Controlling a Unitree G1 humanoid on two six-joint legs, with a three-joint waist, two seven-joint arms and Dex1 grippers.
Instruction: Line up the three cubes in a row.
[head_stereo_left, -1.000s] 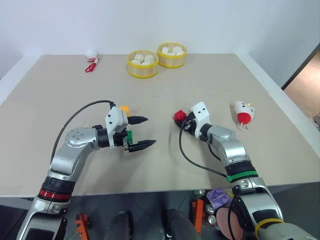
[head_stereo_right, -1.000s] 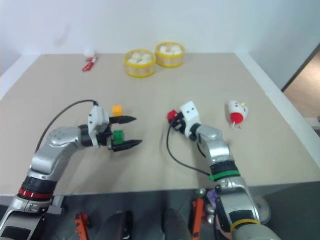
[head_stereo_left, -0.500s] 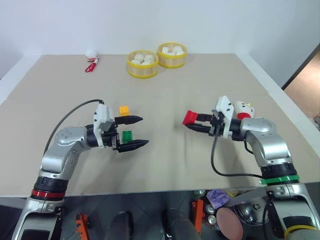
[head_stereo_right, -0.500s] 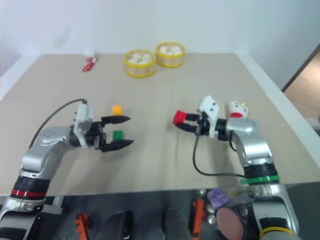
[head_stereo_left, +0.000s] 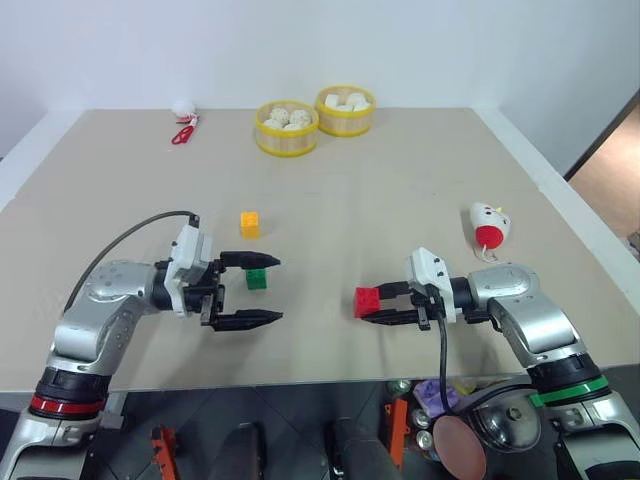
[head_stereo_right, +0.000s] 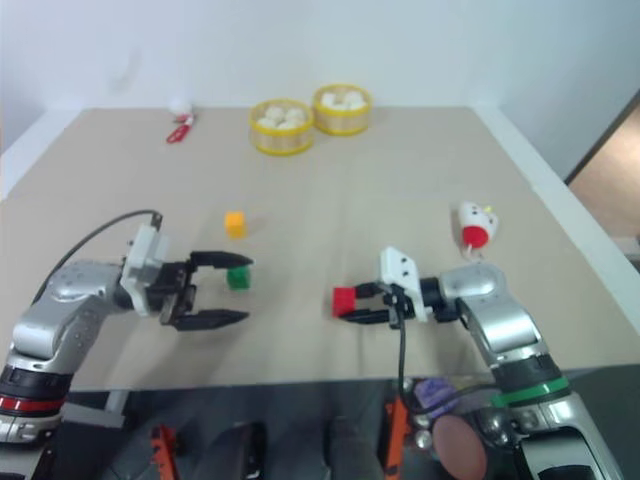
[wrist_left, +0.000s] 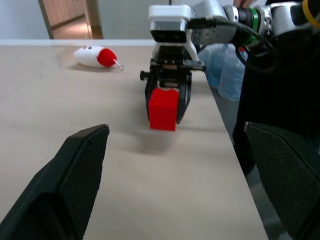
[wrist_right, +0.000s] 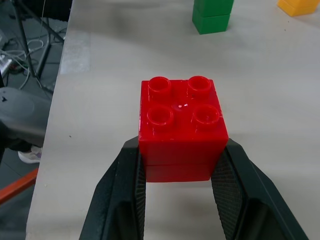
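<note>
The red cube (head_stereo_left: 366, 300) hangs just above the table near its front edge, with my right gripper (head_stereo_left: 372, 306) shut on its two sides and pointing left. In the right wrist view the red cube (wrist_right: 181, 120) sits studs up between the fingers (wrist_right: 120, 200). The green cube (head_stereo_left: 257, 278) and the yellow cube (head_stereo_left: 250, 223) rest on the table left of centre, yellow farther back. My left gripper (head_stereo_left: 278, 290) is open and empty, pointing right, with the green cube on the table just beyond it. The left wrist view looks across at the red cube (wrist_left: 163, 109).
Two yellow-rimmed baskets (head_stereo_left: 286, 127) (head_stereo_left: 345, 110) of white buns stand at the back. A red item (head_stereo_left: 182, 134) and a white ball (head_stereo_left: 183, 108) lie at the back left. A white-and-red toy figure (head_stereo_left: 488, 226) lies at the right. The table's front edge (head_stereo_left: 300, 378) is close to both grippers.
My right gripper has swung round to point left and carried the red cube toward the front edge. My left gripper has drawn back to the left, away from the green cube.
</note>
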